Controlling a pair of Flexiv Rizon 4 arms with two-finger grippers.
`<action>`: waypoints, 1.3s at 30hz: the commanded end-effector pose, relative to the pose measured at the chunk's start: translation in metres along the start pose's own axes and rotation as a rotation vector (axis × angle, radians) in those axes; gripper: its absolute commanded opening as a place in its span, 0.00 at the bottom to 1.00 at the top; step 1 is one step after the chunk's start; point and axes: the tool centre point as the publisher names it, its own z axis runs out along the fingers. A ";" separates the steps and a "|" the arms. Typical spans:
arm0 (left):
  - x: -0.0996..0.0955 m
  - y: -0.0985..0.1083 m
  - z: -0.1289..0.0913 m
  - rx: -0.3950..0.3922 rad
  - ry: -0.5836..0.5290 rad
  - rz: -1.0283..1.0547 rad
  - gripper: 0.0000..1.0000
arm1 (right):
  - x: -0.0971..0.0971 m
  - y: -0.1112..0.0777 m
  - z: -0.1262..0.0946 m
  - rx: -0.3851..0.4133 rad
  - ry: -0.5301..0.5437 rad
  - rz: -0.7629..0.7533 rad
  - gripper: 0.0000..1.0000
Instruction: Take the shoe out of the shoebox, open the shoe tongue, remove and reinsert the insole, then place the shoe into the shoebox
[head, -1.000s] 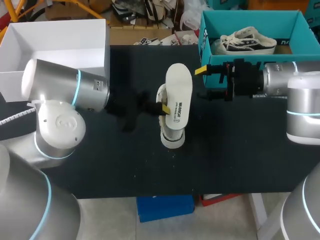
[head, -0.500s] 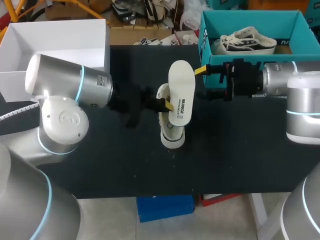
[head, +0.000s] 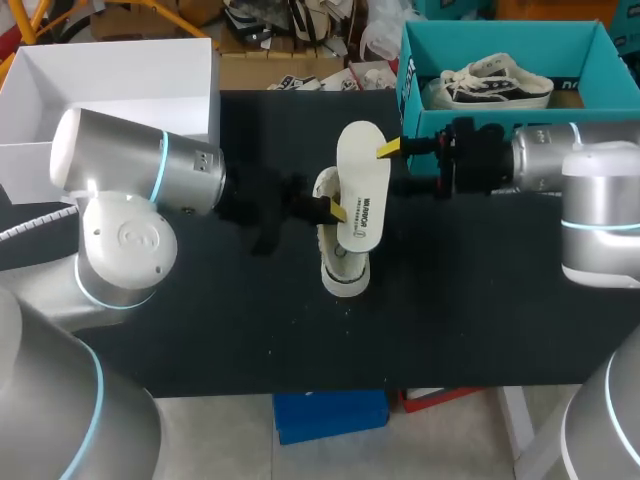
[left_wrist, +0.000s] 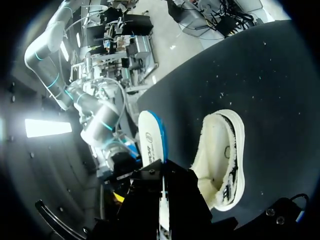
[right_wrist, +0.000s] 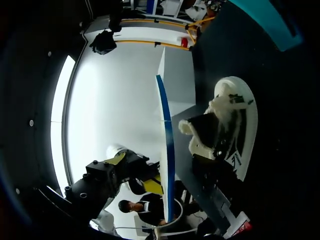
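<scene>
Over black table, left jaws clench insole; only head view shows right jaws spread.

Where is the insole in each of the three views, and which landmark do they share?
Head view: insole mid-table, tilted above the shoe.
Left wrist view: insole upright beside the shoe.
Right wrist view: insole edge-on beside the shoe.
Shared landmark: the shoe.

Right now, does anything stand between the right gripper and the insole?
Nothing visible does. The right gripper sits just beside the insole, with no object between them. The left gripper holds the insole from the opposite side, above the shoe.
</scene>
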 end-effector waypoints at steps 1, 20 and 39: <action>0.000 -0.001 -0.001 -0.004 0.001 0.002 0.00 | -0.001 -0.006 0.006 -0.011 0.001 -0.001 0.49; 0.000 -0.001 -0.001 -0.004 0.001 0.002 0.00 | -0.008 -0.012 0.018 -0.004 -0.017 0.014 0.00; -0.036 -0.032 -0.058 0.177 0.464 0.055 1.00 | -0.008 -0.012 0.018 -0.004 -0.017 0.014 0.00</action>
